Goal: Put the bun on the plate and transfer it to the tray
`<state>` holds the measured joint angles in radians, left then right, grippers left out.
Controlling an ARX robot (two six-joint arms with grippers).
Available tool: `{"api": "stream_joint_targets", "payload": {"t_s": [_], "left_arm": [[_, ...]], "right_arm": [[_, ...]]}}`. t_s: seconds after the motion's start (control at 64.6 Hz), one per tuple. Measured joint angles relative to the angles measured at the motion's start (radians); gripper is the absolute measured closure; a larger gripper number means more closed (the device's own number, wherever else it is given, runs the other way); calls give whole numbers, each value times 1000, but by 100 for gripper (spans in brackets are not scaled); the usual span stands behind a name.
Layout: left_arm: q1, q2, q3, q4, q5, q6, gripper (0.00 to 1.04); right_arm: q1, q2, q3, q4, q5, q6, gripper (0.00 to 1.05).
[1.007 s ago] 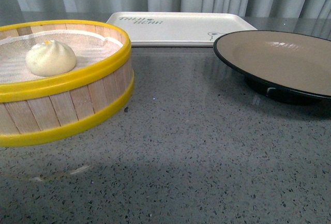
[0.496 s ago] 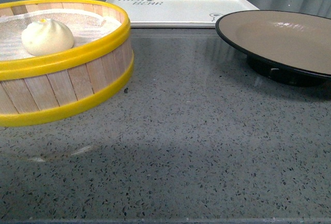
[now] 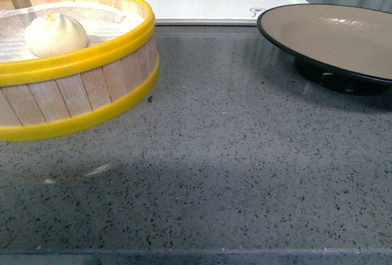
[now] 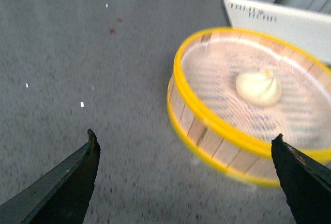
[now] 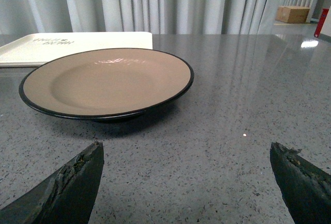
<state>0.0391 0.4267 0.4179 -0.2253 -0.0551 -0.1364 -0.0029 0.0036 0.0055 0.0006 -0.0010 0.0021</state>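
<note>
Pleated bun (image 3: 55, 34) resting in yellow-rimmed steamer basket (image 3: 73, 93) at upper left, plate (image 3: 343, 32) at upper right, tray (image 3: 214, 2) top centre, grey desk (image 3: 233, 155) beneath, left gripper (image 4: 184, 136) and right gripper (image 5: 186, 146) both spread wide.

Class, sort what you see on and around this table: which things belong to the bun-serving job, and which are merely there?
Belong to the job: bun, plate, tray.
Merely there: steamer basket (only holding the bun), curtains, cardboard box.
</note>
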Motion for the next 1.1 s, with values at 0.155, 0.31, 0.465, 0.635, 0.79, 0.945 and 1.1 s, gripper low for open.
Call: {"api": "stream_joint_targets", "payload": {"t_s": [0.155, 0.31, 0.465, 0.635, 0.79, 0.945, 1.1], "left_arm": [[-33, 148, 79, 102, -5, -4, 7], [-113, 351, 197, 188, -6, 0, 7], [-196, 566, 333, 232, -44, 20, 7], [-276, 725, 429, 237, -66, 37, 7], [-328, 806, 452, 244, -77, 49, 7], [-356, 848, 452, 246, -77, 57, 7], [-368, 877, 452, 248, -85, 81, 7]], "right_arm": [[0, 0, 0, 0, 0, 0, 9], [0, 0, 0, 0, 0, 0, 9], [0, 0, 0, 0, 0, 0, 9], [0, 0, 0, 0, 0, 0, 9], [0, 0, 0, 0, 0, 0, 9], [0, 0, 0, 0, 0, 0, 9], [0, 0, 0, 0, 0, 0, 9]]}}
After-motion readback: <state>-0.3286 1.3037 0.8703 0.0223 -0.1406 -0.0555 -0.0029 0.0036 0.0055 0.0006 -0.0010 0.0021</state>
